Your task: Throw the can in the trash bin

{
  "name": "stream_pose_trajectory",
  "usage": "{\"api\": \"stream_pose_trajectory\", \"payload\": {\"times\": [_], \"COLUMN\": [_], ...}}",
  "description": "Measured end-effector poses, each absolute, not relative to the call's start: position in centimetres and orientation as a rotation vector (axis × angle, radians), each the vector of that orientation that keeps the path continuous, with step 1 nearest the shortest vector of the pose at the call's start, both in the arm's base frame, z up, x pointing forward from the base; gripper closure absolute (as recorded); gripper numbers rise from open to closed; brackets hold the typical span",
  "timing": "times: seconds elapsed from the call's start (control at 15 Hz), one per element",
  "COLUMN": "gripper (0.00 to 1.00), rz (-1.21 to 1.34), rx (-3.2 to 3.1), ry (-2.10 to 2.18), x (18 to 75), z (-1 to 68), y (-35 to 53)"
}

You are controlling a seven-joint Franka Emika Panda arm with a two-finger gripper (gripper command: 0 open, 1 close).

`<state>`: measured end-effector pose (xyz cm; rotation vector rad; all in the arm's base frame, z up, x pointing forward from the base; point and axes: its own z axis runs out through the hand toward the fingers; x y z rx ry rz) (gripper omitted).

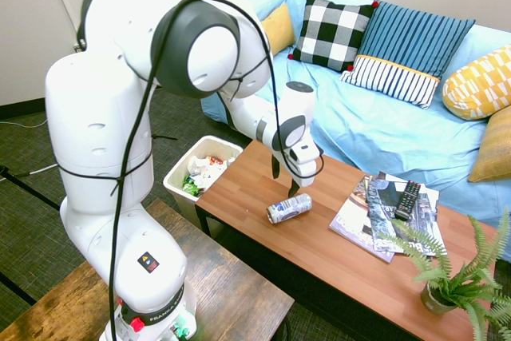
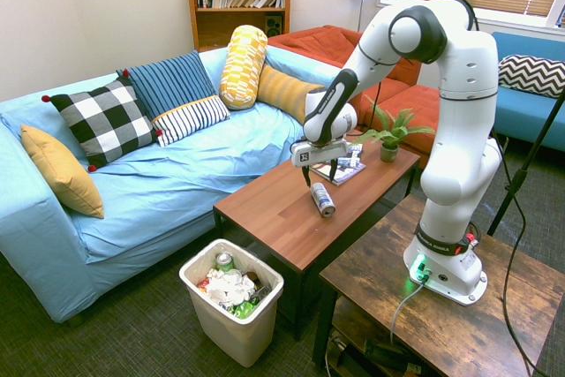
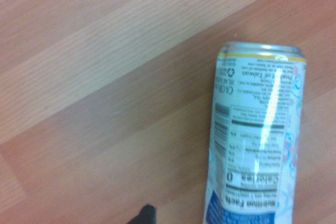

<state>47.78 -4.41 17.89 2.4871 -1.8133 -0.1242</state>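
The can [image 1: 288, 208] lies on its side on the wooden table [image 1: 319, 237], apart from the trash bin [image 1: 182, 173] on the floor off the table's end. The pincer [image 1: 284, 179] hangs just above the can, seemingly released, holding nothing.

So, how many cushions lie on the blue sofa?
5, counted in the first exterior view: a mustard one at the far end, checkered, blue striped, a yellow patterned bolster, and a mustard one at the picture's edge. More may be hidden.
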Motion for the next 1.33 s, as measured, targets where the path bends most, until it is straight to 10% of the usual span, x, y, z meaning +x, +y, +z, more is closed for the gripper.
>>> {"api": "stream_pose_trajectory", "payload": {"times": [0.4, 0.47, 1.33], "gripper": [0.00, 1.00, 1.00], "rz": [-0.219, -0.226, -0.239], "rx": [2.408, 2.399, 2.410], "ry": [-1.849, -1.853, -1.873], "x": [50.2, 50.2, 49.8], "z": [10.8, 10.3, 9.2], "y": [-5.0, -5.3, -7.2]}}
